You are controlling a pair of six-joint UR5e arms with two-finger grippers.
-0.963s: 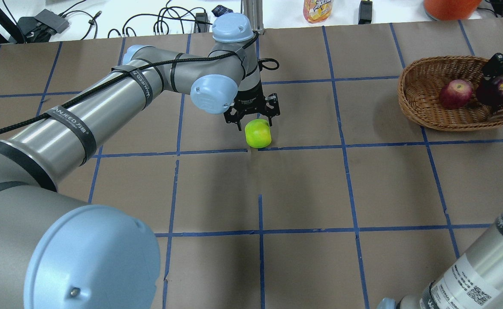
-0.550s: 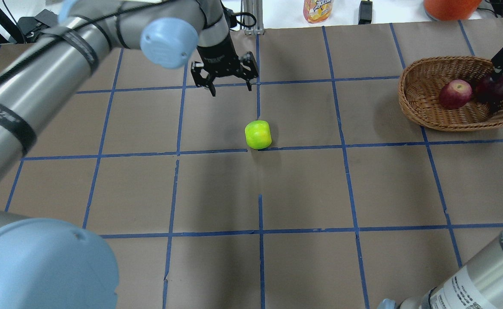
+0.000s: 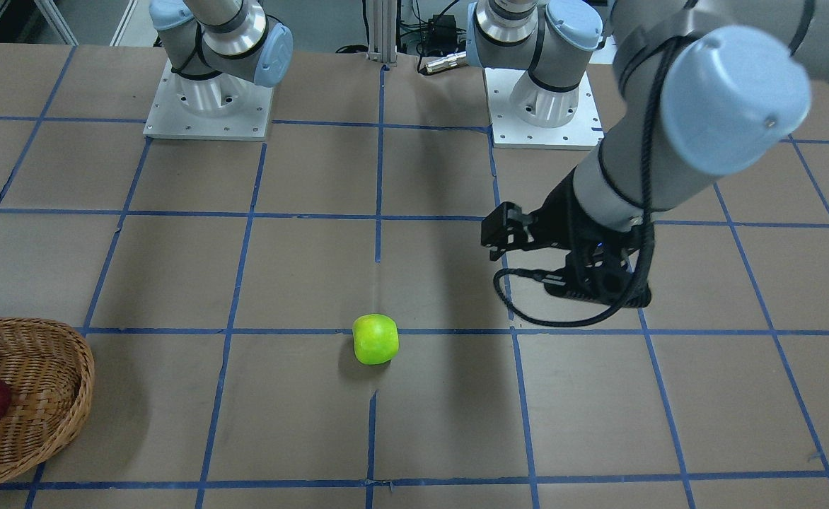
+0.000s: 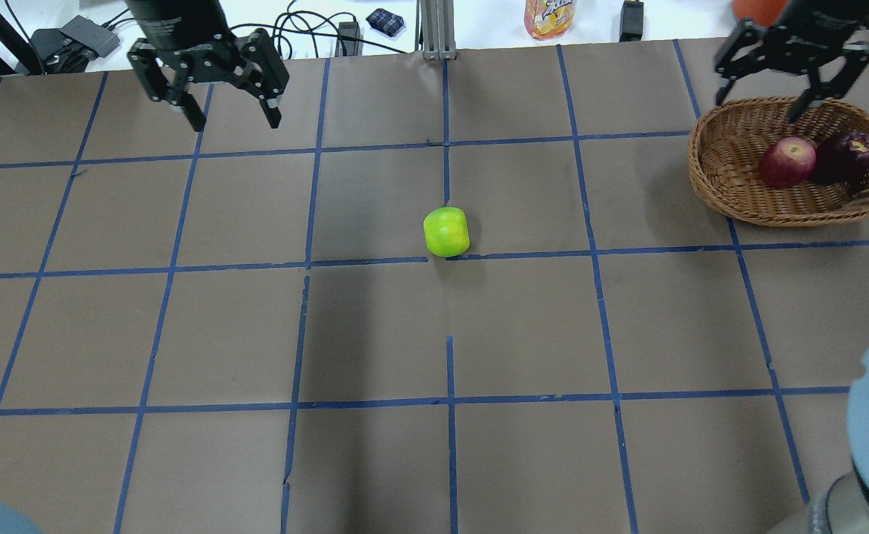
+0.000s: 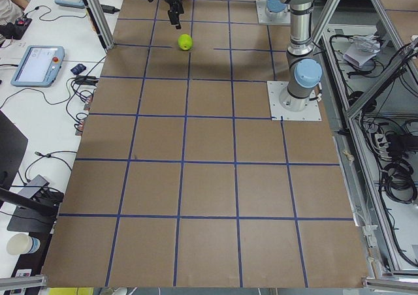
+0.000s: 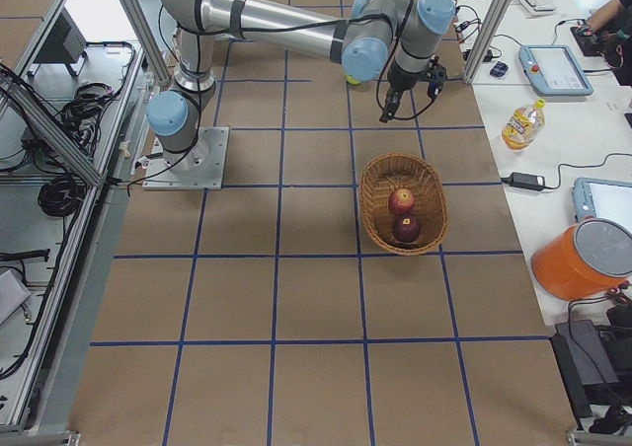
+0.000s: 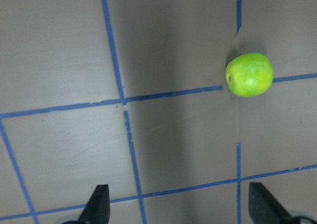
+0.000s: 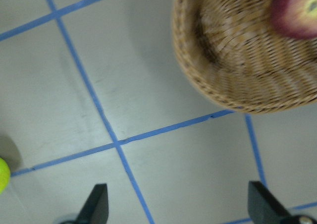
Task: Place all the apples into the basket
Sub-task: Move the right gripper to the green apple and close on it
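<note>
The lime green apple (image 4: pixel 446 231) lies alone on the brown table near its middle; it also shows in the front view (image 3: pixel 375 339) and the left wrist view (image 7: pixel 249 74). The red apple (image 4: pixel 787 161) and the maroon apple (image 4: pixel 846 154) lie side by side in the wicker basket (image 4: pixel 775 211) at the far right. My left gripper (image 4: pixel 236 119) is open and empty, raised at the far left, well away from the green apple. My right gripper (image 4: pixel 790 89) is open and empty, raised above the basket's far left rim.
Blue tape lines grid the table. Beyond its far edge are cables, a juice bottle (image 4: pixel 549 18) and an orange bucket (image 6: pixel 588 259). The left arm's forearm (image 3: pixel 641 162) hangs over the table behind the green apple. The basket also shows in the right wrist view (image 8: pixel 237 80).
My left gripper has lifted off from beside the green apple and swung far left, still open. My right gripper has drawn up and left from the maroon apple, which stays in the basket.
</note>
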